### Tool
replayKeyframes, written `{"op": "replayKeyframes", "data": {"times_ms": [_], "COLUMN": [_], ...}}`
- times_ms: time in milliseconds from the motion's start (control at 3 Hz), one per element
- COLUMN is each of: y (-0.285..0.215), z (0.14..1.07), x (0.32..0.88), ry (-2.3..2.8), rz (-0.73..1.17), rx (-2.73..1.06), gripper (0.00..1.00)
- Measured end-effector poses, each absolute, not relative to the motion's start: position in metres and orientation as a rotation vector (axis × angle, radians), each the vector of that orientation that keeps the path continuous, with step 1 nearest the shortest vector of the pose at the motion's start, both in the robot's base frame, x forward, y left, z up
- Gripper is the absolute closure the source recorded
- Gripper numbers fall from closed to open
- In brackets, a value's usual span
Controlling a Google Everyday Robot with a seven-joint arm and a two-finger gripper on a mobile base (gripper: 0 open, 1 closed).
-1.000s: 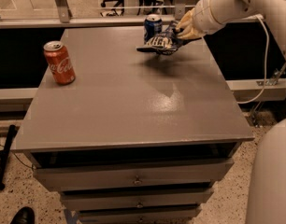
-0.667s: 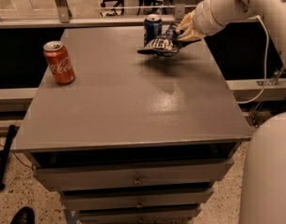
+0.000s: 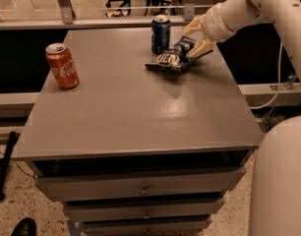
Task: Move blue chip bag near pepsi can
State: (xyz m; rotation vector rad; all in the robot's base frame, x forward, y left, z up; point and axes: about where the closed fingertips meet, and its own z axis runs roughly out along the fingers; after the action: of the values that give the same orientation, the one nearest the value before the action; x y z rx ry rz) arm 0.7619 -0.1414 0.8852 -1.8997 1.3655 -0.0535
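Note:
The blue chip bag [image 3: 169,59] lies just right of the pepsi can [image 3: 160,34] at the back of the grey table [image 3: 140,112], its left part down at the tabletop. My gripper [image 3: 195,38] comes in from the right and is opening at the bag's raised right end. The can stands upright, a small gap away from the bag.
A red Coca-Cola can [image 3: 62,66] stands at the table's left side. Drawers [image 3: 140,186] run below the table front. A rail [image 3: 116,19] runs behind the table. The robot's white body [image 3: 281,181] fills the lower right.
My gripper has moved down with the bag, bringing it from above the table to the tabletop beside the pepsi can.

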Motion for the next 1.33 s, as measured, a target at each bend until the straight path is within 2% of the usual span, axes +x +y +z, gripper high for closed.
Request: {"op": "replayKeyframes", "data": {"times_ms": [333, 667, 1333], "y": [-0.141, -0.155, -0.240], "z": [0.876, 0.882, 0.940], "x": [0.755, 0.741, 0.681], "ry": [1.372, 1.429, 1.613], "rz": [-0.028, -0.013, 0.028], "rx": [-1.908, -1.864, -1.608], "gripper": [0.00, 0.00, 0.00]}}
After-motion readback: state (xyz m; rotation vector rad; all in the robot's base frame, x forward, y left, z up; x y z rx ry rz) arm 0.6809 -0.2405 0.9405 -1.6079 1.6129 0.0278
